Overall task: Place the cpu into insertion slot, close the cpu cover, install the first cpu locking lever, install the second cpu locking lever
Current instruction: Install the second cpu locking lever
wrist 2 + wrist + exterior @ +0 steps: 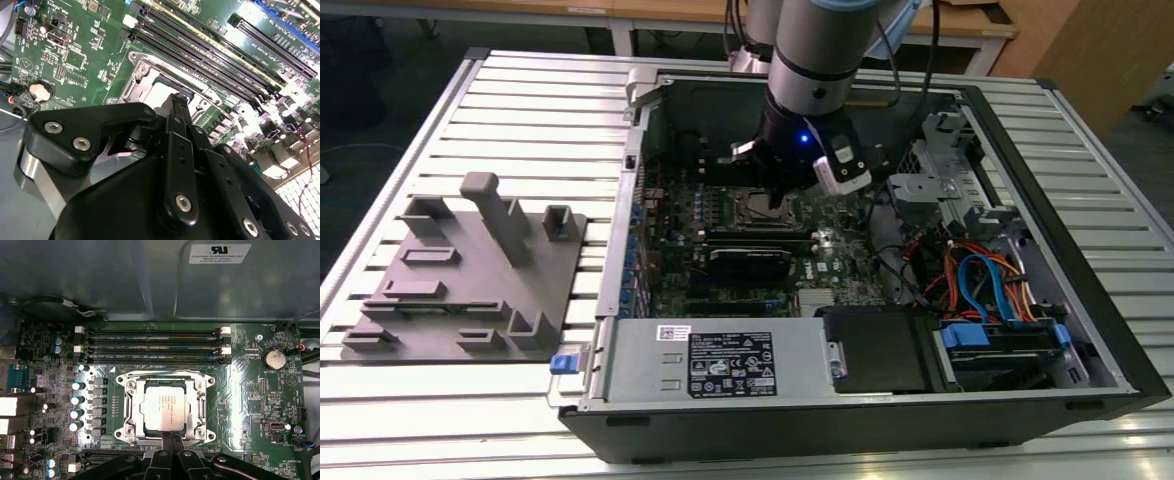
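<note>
Chip (pixel 167 410) seated in socket (pixel 131 412), cover (pixel 165 376) down around it. Fingers (pixel 171 442) pinched together, empty — tips at socket's 6 o'clock edge (first wrist view), inside computer case (pixel 1067 250) on bench (pixel 520 100).

Counts, open case:
We see one cpu (pixel 166 407), one insertion slot (pixel 131 412), eight memory slots (pixel 150 342), one coin cell (pixel 274 359).

A printed white label (pixel 220 253) sits on the grey case wall (pixel 125 280).
</note>
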Action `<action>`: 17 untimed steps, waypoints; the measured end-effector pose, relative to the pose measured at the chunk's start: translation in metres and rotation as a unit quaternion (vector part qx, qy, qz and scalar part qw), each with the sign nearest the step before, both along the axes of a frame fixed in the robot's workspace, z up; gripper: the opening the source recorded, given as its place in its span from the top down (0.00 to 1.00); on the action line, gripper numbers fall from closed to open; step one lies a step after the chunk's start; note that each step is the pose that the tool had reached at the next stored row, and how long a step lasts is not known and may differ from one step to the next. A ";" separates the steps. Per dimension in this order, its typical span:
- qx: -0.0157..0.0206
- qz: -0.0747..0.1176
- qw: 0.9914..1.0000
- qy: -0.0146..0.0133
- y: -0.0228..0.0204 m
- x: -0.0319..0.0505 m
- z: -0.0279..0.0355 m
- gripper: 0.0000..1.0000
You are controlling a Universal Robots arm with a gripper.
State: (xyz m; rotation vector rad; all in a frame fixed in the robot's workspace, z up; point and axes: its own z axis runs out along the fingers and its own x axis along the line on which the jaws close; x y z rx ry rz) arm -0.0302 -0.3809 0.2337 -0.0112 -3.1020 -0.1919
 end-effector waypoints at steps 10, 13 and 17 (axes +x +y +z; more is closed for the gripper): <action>0.000 0.000 1.000 0.000 -0.0087 0.0000 0.0000 0.89; 0.000 0.000 1.000 0.000 -0.0099 -0.0001 0.0000 0.89; 0.000 0.000 1.000 0.000 -0.0100 0.0000 -0.0002 0.89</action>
